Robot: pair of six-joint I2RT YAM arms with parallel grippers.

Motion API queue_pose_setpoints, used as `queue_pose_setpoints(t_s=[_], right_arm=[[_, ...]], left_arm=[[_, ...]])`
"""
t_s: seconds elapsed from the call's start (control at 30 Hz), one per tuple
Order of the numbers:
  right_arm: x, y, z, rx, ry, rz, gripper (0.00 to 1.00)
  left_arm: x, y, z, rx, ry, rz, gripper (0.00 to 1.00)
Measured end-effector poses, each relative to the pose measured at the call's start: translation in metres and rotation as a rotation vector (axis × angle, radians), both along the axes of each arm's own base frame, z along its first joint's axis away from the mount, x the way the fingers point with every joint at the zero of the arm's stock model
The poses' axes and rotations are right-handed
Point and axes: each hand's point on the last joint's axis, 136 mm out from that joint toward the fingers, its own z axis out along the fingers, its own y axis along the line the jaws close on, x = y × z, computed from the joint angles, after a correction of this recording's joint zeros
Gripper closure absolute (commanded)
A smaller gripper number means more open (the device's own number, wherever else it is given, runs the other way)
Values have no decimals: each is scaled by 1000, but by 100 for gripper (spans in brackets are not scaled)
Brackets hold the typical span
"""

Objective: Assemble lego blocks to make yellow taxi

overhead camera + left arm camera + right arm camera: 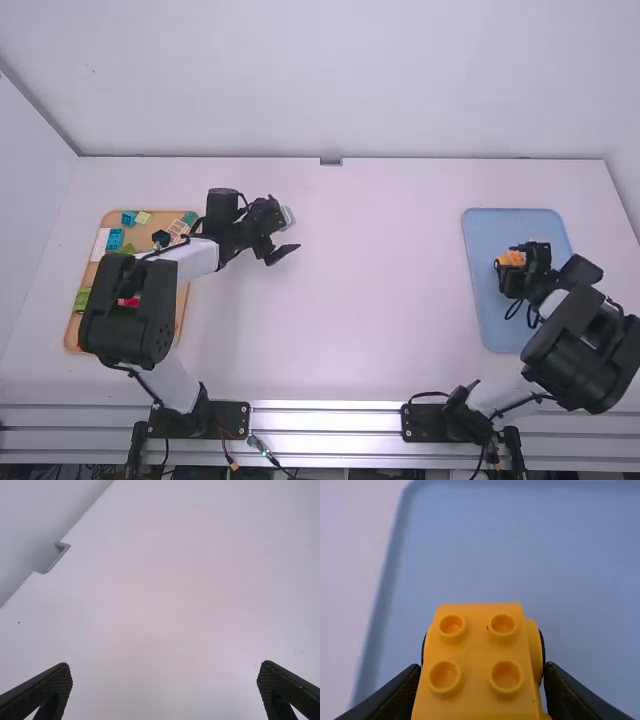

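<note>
The right gripper (516, 264) is closed around the orange-yellow plastic block build (476, 647), which has four round studs on its face, with the light blue rectangular tray (485, 300) below. The left gripper (284, 235) is wide open and empty over the white desk (370, 290); to its left, the tan tray (182, 293) carries plastic blocks (115, 238) in several colours.

White worktop (390, 290), bounded at its far edge by a plain, pale back wall (340, 80). Side walls stand at left (25, 210) and right (625, 150). A small grey fitting (331, 161) sits midway along the far edge. Ribbed metal rails (325, 420) line the near edge, reflecting bright light; the worktop appears evenly lit.
</note>
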Motion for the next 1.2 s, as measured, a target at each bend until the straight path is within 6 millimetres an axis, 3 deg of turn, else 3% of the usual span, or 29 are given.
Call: queue_pose_setpoints(t_s=[0.23, 0.27, 0.3, 0.6, 0.73, 0.87, 1.0, 1.1, 1.17, 1.2], right_arm=[[1, -2, -5, -19, 42, -60, 23], [2, -2, -5, -19, 44, -62, 8], [2, -1, -5, -21, 46, -65, 1], [-1, -1, -7, 16, 80, -145, 1], [-8, -2, 12, 20, 81, -195, 1], [-17, 2, 60, -7, 24, -221, 1], [-19, 14, 117, -41, -101, -237, 1], [-19, 29, 161, -60, -221, -227, 1], [-23, 46, 201, -73, -336, -210, 1], [-24, 49, 207, -74, -353, -208, 1]], left_arm=[[-1, 0, -1, 1, 10, 4, 1], [-1, 0, -1, 1, 10, 4, 1], [-1, 0, -1, 1, 10, 4, 1], [14, 4, 11, -65, 14, 101, 1], [21, 14, 17, -83, 46, 212, 1], [20, 25, 46, -95, 38, 312, 1], [10, 31, 91, -116, -26, 345, 1], [-2, 33, 125, -134, -82, 352, 1], [-16, 34, 153, -151, -129, 351, 1], [-17, 34, 155, -153, -133, 351, 1]])
